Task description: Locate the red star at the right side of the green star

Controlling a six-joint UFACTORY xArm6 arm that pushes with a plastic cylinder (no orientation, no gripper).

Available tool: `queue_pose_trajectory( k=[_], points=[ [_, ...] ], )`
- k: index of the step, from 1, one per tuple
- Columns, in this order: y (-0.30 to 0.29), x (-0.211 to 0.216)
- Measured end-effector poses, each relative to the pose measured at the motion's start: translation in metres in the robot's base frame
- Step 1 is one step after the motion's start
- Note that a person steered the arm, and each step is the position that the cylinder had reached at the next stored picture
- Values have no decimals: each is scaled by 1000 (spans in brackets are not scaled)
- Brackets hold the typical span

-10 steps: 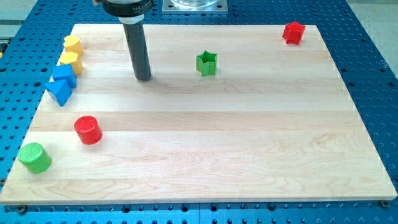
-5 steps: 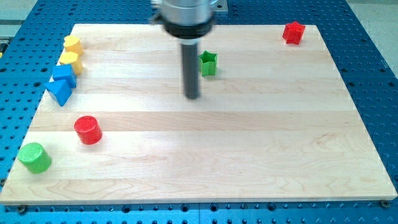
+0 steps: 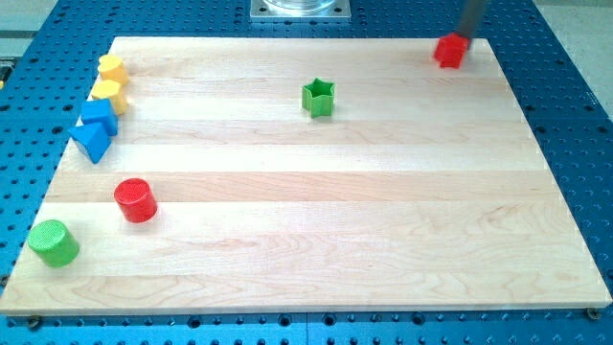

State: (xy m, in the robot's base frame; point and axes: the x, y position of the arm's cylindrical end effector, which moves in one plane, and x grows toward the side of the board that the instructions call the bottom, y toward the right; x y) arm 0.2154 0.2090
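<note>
Up at the view's top right, my tip [image 3: 465, 34] stood at the far edge of the tabletop [image 3: 316, 240], just above the red star [image 3: 451, 51] and a shade to its right. It was only a bare rod end with nothing to open or close, and it held nothing. The rod was blurred and cut off by the view's top edge, so I could not tell whether it touched the red star or stood just behind it.

The red star sat near the top right corner of the wooden tabletop. The green star [image 3: 318, 98] lay well apart from it, toward the view's left and a little lower, about midway across the upper part of the board. So the red star was on the green star's right, but far from it and higher in the view.

The other blocks kept to the view's left edge, well away from my tip. An upper yellow block [image 3: 112, 68] and a lower yellow block [image 3: 108, 93] sat close together near the top left. Just below them were an upper blue block [image 3: 99, 116] and a lower blue block [image 3: 92, 141], crowded against each other. Farther down stood a red cylinder [image 3: 135, 200], and a green cylinder [image 3: 53, 242] stood near the bottom left corner.
</note>
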Motion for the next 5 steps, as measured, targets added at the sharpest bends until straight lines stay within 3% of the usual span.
queue_pose_trajectory(
  k=[1, 2, 4, 5],
  points=[
    [-53, 69],
    [-31, 52],
    [-33, 77],
    [10, 99]
  ],
)
